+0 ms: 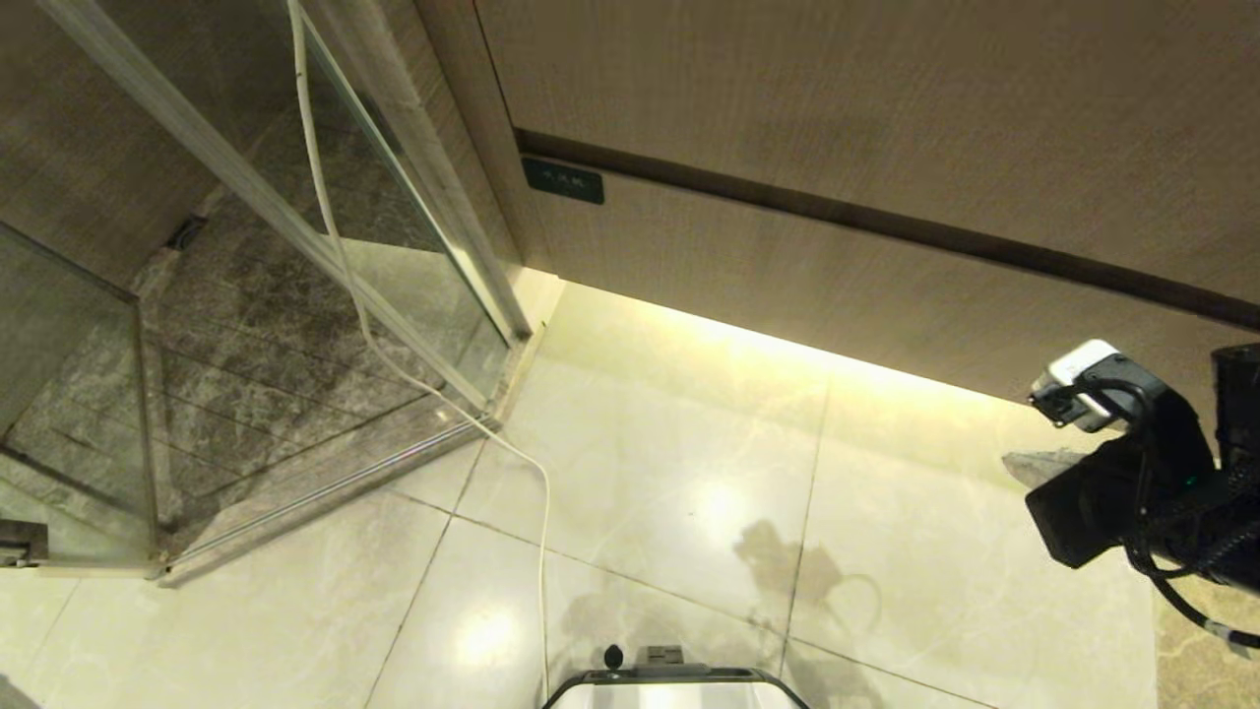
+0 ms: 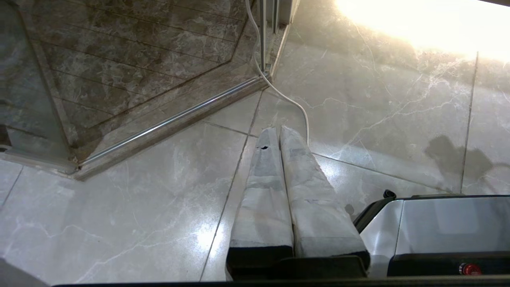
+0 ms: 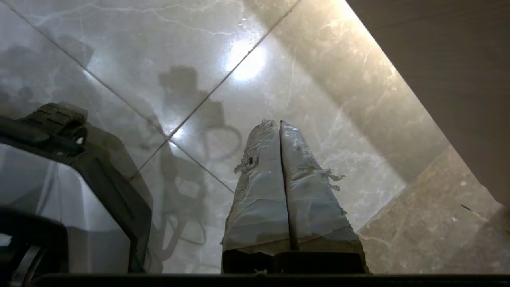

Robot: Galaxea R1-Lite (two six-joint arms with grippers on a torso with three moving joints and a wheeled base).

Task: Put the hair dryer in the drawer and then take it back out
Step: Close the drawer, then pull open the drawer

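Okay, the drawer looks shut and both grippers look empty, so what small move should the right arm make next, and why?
Probably raise the right gripper toward the drawer front to pull it open. The drawer is closed, the jaws are shut on nothing over the floor, and no hair dryer is in view.

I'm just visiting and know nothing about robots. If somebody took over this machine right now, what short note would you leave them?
Right gripper: fingers shut on nothing, held over the pale floor tiles near the cabinet; its arm shows at the head view's right edge.
Left gripper: fingers shut, empty, over the tiles near the glass shower door; a white cable trails across the floor there.
Drawer: closed, the front with the small dark label.
Hair dryer: in no view, so I cannot tell where it is.
Done: cannot tell from this.
Left: find the dryer first, then work out which step you are on.
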